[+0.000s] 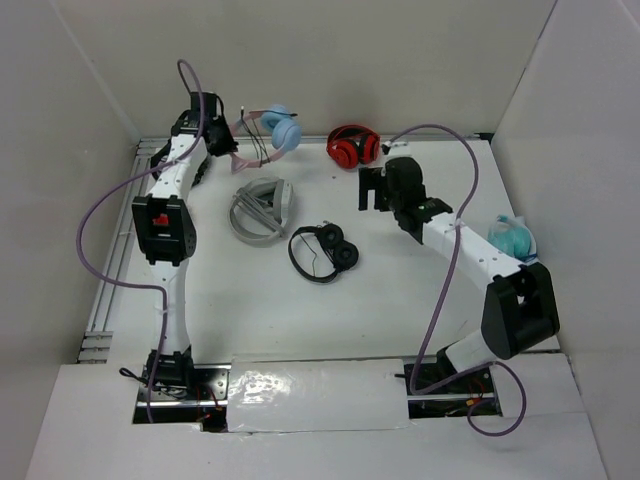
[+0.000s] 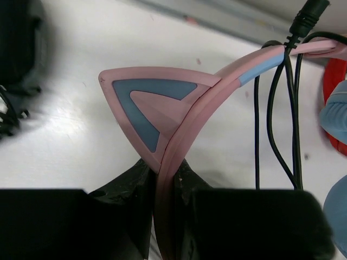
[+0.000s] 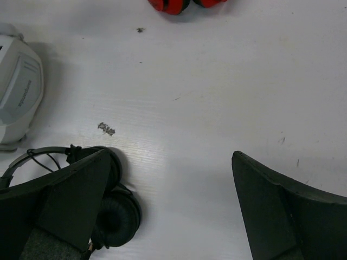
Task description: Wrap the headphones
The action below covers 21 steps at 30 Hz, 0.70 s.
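The headphones have a pink headband with cat ears and light-blue ear cups, at the far left of the table. My left gripper is shut on the pink headband just below one cat ear. The thin dark cable is looped over the band to the right, its plug sticking up. A blue ear cup shows at the right edge. My right gripper is open and empty above bare table, apart from the headphones.
Red over-ear headphones lie at the back middle. A grey headset lies left of centre, also at the left edge of the right wrist view. A small black on-ear pair lies centre, beside my right gripper's left finger. A teal object sits at right.
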{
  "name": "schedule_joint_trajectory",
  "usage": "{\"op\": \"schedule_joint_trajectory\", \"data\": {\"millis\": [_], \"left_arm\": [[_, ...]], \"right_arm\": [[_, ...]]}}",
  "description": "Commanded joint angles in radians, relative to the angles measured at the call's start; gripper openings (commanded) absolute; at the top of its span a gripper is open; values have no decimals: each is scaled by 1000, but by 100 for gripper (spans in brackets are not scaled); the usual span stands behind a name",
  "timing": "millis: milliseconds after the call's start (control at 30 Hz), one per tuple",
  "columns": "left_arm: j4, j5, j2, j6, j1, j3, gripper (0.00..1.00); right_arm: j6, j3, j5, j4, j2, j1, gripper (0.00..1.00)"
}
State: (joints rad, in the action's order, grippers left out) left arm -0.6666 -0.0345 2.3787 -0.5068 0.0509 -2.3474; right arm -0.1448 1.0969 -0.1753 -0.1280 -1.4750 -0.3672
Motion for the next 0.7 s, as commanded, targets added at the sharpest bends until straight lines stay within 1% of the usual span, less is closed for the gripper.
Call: {"op": "schedule_joint_trajectory", "data": {"millis": [0, 33, 167, 333, 433, 500, 533, 567, 600, 667], "left_arm": [[218, 63, 28, -49, 3, -61, 0], [260, 91, 48, -39, 7, -58, 0], [294, 93, 109, -53, 4, -66, 0], [334, 93, 172, -45, 4, -64, 0], [351, 107, 183, -36, 6, -41, 2], [364, 125, 180, -29, 7, -9, 8], [374, 133, 180, -22, 10, 5, 16], [380, 139, 183, -18, 12, 13, 17], [378, 143, 195, -13, 10, 11, 19], [349, 119, 212, -22, 3, -27, 29]], "right_arm": [[-25, 0, -137, 5, 28, -59, 100], [-30, 9, -183, -21, 10, -87, 100], [-56, 32, -230, -47, -24, -114, 100], [-73, 47, -257, -71, -65, -137, 100], [-84, 37, -254, -67, -67, -141, 100], [-90, 29, -245, -64, -68, -141, 100], [-91, 32, -234, -68, -68, -141, 100], [-99, 29, -234, -73, -68, -144, 100], [-99, 27, -237, -73, -68, -145, 100], [-99, 24, -237, -79, -65, -148, 100]]}}
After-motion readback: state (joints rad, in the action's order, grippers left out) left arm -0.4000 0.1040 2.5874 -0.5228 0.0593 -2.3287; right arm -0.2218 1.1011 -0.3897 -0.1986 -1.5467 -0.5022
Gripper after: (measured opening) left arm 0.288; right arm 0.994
